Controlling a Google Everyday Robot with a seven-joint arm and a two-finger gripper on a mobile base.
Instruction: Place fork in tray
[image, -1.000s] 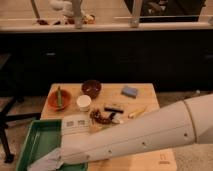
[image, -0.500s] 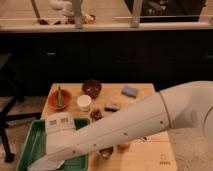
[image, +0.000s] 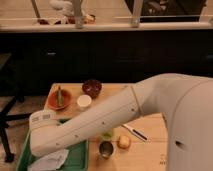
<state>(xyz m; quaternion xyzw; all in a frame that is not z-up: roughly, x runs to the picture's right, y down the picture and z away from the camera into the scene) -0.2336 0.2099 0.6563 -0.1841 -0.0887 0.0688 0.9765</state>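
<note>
Fork placement appears to be the step in hand, yet the fork itself cannot be made out anywhere. The robot's arm (image: 100, 125) reaches across the table (image: 150, 125) and down over the green tray (image: 80, 155), which sits at the table's front left corner. The gripper is hidden at the far end of the arm, low over the tray, so its state cannot be told. A crumpled white cloth (image: 50, 160) lies inside the tray. Behind the tray stand an orange bowl (image: 58, 98), a small white cup (image: 84, 102) and a dark red bowl (image: 92, 87). Just right of the tray sit a metal cup (image: 105, 148) and a yellowish round item (image: 124, 142), with a black-handled utensil (image: 135, 132) beyond. Judging by the arm's position, the next move calls for letting the fork go inside the rim, then lifting clear.
</note>
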